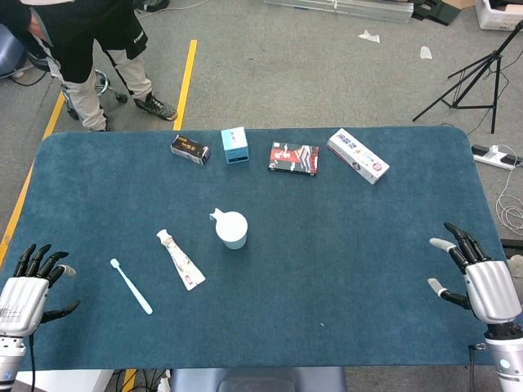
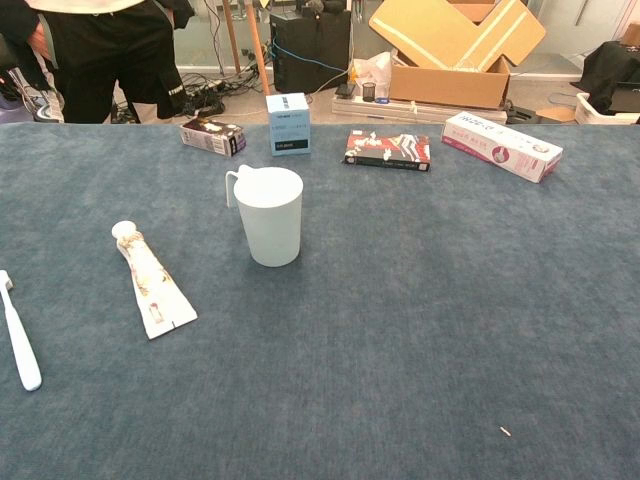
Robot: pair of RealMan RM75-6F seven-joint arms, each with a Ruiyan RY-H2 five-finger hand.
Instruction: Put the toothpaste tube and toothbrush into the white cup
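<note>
Only the head view shows the hands. The left hand [image 1: 24, 296] sits at the table's [image 1: 368, 245] near-left corner, about 8 o'clock from the white cup [image 1: 231, 229], back upward, fingers spread and pointing away from the robot, thumb out to the side, holding nothing. The right hand [image 1: 482, 282] mirrors it at the near-right edge, roughly 4 o'clock from the cup, fingers likewise apart and empty, thumb reaching inward. Both are well apart from the task things.

The chest view shows neither hand, but it gives the cup [image 2: 270, 214] side-on: upright, with a small handle on its left rim, standing on the blue table [image 2: 420, 340]. There the toothpaste tube [image 2: 150, 282] lies flat at the cup's 8 o'clock, cap toward the far side, and the toothbrush [image 2: 18, 338] lies further left, cut by the frame edge.

From the head view the toothpaste tube [image 1: 181, 259] lies just beside the cup at 8 o'clock, not touching, and the toothbrush [image 1: 131, 286] lies whole, slanted, between tube and left hand.

Along the far edge sit a dark box [image 1: 189, 149], a light-blue box [image 1: 234, 146], a red-and-black box [image 1: 293, 158] and a long white box [image 1: 358, 155]. A person's legs [image 1: 98, 57] stand beyond the table at 11 o'clock.
</note>
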